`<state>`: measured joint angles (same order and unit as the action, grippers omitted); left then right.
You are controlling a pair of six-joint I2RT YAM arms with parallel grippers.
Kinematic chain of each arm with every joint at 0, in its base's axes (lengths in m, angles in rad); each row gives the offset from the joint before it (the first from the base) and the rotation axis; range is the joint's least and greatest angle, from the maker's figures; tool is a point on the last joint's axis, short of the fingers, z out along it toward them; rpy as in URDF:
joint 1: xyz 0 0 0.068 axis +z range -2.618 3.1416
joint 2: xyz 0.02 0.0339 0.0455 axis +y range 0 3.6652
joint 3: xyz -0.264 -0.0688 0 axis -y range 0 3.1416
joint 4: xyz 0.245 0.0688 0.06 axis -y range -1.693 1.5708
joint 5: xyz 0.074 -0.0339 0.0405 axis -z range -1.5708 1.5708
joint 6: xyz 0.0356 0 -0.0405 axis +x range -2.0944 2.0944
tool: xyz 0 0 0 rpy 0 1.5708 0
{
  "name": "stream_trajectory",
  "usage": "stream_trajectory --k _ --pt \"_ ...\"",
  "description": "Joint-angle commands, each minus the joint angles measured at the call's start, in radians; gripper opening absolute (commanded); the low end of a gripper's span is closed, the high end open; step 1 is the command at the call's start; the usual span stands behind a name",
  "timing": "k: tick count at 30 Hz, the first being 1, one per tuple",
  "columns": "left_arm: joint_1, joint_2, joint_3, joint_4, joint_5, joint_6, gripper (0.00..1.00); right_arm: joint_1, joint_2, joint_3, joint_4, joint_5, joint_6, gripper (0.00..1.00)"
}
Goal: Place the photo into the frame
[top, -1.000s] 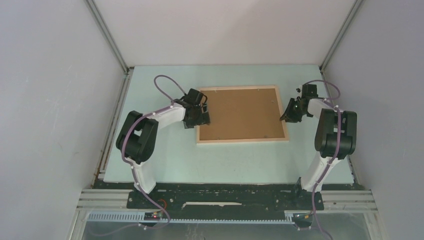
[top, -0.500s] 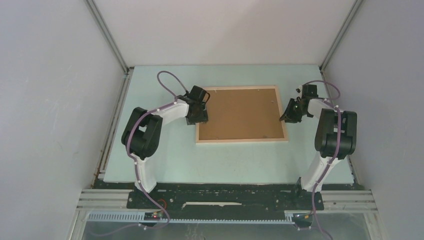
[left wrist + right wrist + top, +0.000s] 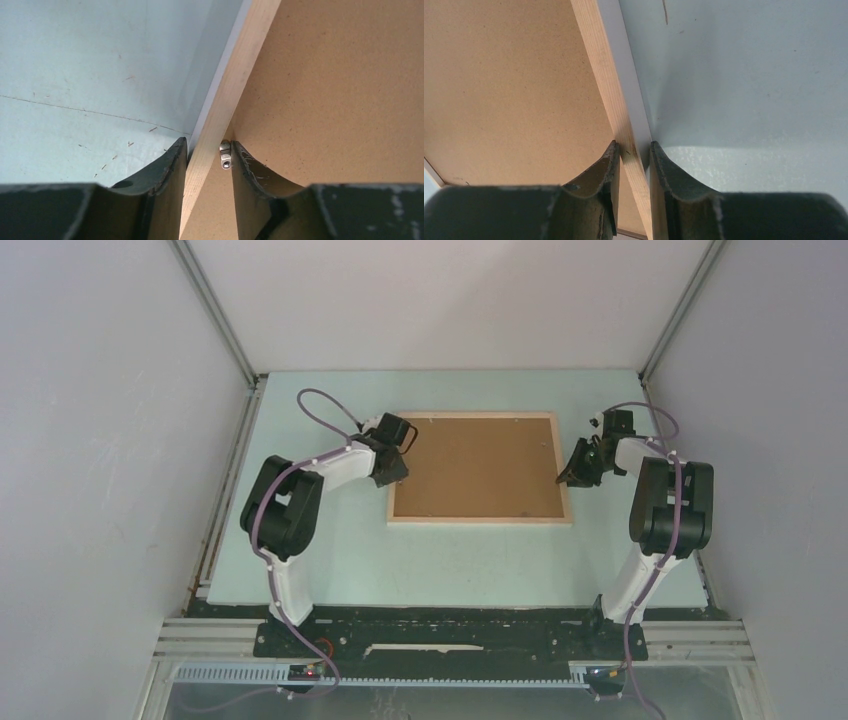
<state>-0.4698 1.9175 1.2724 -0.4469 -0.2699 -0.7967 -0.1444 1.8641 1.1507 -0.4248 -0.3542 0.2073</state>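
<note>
The frame (image 3: 480, 519) lies face down mid-table, its light wood rails around a brown backing board (image 3: 480, 465). The photo is not in view. My left gripper (image 3: 393, 468) sits at the frame's left rail. In the left wrist view its jaws (image 3: 207, 145) straddle the wooden rail (image 3: 240, 65), one finger against the outer side and the other against a small metal clip (image 3: 225, 155) on the board. My right gripper (image 3: 572, 475) is at the right rail. The right wrist view shows it (image 3: 633, 145) shut on that rail (image 3: 599, 60).
The pale green table top (image 3: 450, 560) runs out on all sides of the frame. Grey enclosure walls and aluminium posts (image 3: 215, 310) ring it. The arm bases stand on a black rail (image 3: 450, 635) at the near edge.
My left gripper has stayed at the left rail and its jaws have narrowed around it. The frame has shifted slightly left. The right gripper has held still.
</note>
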Motion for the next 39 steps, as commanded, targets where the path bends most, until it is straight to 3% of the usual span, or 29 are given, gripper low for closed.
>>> stream_trajectory --k 1,7,12,15,18,23,27,33,36,39 --pt "0.025 -0.022 -0.055 0.048 -0.075 -0.090 0.25 0.009 0.003 -0.018 -0.042 -0.039 0.015 0.00" --pt "0.030 -0.056 -0.094 0.093 -0.073 -0.136 0.11 0.009 0.006 -0.019 -0.038 -0.049 0.015 0.00" --pt "0.028 -0.112 -0.110 0.093 -0.063 -0.088 0.12 0.009 0.009 -0.019 -0.035 -0.060 0.015 0.00" --pt "0.026 -0.149 -0.104 0.084 -0.042 -0.036 0.24 0.009 0.008 -0.018 -0.033 -0.063 0.016 0.00" --pt "0.028 -0.202 -0.107 0.070 -0.043 0.016 0.53 0.012 -0.002 -0.019 -0.034 -0.054 0.017 0.01" --pt "0.052 -0.242 -0.107 0.092 0.001 0.079 0.67 0.035 -0.006 -0.018 -0.032 -0.008 0.020 0.26" --pt "0.070 -0.184 -0.062 0.130 0.078 0.127 0.75 0.055 -0.016 -0.008 -0.040 0.077 0.028 0.40" --pt "0.080 -0.090 -0.016 0.214 0.145 0.177 0.79 0.109 -0.063 -0.017 -0.034 0.221 0.070 0.62" --pt "0.082 -0.094 -0.054 0.256 0.144 0.212 0.79 0.122 -0.065 -0.016 -0.035 0.242 0.083 0.67" --pt "0.097 -0.096 -0.087 0.330 0.235 0.219 0.75 0.108 -0.072 -0.014 -0.033 0.248 0.088 0.69"
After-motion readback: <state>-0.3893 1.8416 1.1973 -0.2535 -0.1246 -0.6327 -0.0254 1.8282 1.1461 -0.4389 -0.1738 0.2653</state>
